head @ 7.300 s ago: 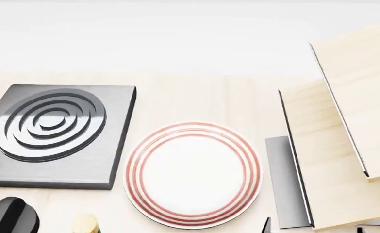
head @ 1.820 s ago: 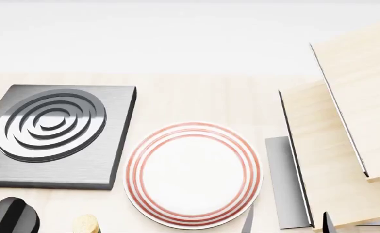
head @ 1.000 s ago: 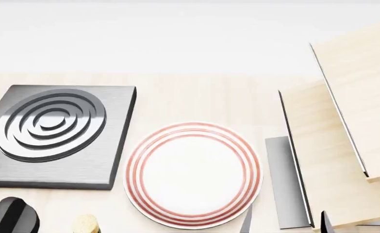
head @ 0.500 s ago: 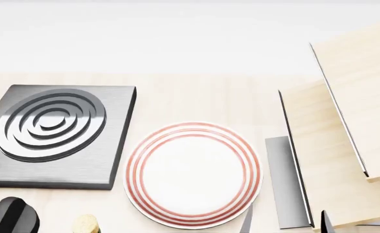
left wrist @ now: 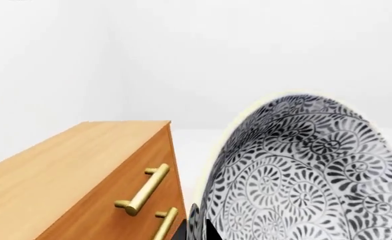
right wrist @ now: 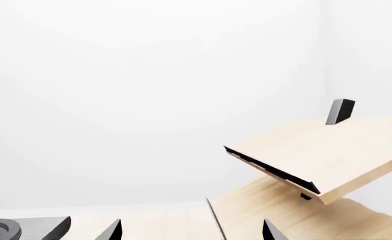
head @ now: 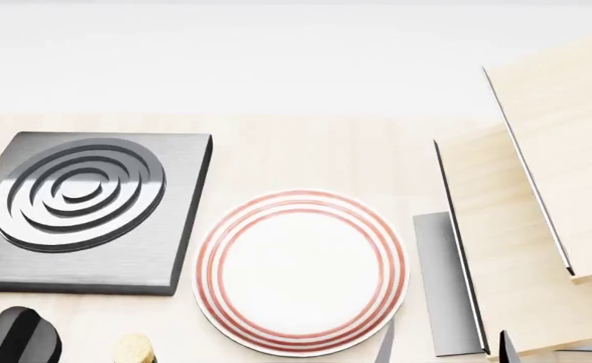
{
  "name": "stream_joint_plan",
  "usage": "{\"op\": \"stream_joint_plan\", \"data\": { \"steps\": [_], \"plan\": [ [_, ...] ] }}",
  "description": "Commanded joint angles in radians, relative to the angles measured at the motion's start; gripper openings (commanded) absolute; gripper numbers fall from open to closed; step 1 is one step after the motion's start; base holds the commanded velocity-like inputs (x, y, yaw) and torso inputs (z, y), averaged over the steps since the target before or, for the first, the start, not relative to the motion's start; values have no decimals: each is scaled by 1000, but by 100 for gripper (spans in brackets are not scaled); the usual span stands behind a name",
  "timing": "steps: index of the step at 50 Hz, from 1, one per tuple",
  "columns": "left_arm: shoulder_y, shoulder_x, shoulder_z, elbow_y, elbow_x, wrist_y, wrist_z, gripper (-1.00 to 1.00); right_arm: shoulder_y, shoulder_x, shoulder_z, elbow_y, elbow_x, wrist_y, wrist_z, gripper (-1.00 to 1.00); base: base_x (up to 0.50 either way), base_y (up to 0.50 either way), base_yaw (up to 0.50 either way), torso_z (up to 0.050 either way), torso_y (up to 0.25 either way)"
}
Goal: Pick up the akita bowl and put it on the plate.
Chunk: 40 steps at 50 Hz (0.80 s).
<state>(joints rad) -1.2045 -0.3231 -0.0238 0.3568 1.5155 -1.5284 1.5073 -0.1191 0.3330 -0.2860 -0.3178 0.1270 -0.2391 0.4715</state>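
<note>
Pale wood counter (head: 306, 151); plate (head: 301, 272) bare near centre, bowl (left wrist: 303, 175) empty. Left claw state unclear; right claw (right wrist: 190, 231) spread, holding nothing.

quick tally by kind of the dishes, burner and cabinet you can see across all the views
bowls: 1, the akita bowl, seen only in the left wrist view
plates: 1, the plate with red rings, nothing on it
burners: 1, the dark square burner
cabinets: 1, the wooden cabinet with brass handles
total: 4
</note>
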Motion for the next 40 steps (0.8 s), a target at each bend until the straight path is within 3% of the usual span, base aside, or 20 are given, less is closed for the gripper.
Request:
{"op": "stream_joint_plan", "data": {
  "steps": [1,20,40],
  "plan": [
    [-116,91,-23,-90,-75,66,-171,-100,-1,3,-2,3,5,-6,2,100,0,0,0,0,0],
    [-323,264,-175,-370,-330,156,-570,-100,-9,15,1,-21,7,-5,10,100,0,0,0,0,1],
    [-394,314,-280,-475,-555,178,-848,-100,-12,20,-4,-25,5,-12,14,100,0,0,0,0,1]
  ]
}}
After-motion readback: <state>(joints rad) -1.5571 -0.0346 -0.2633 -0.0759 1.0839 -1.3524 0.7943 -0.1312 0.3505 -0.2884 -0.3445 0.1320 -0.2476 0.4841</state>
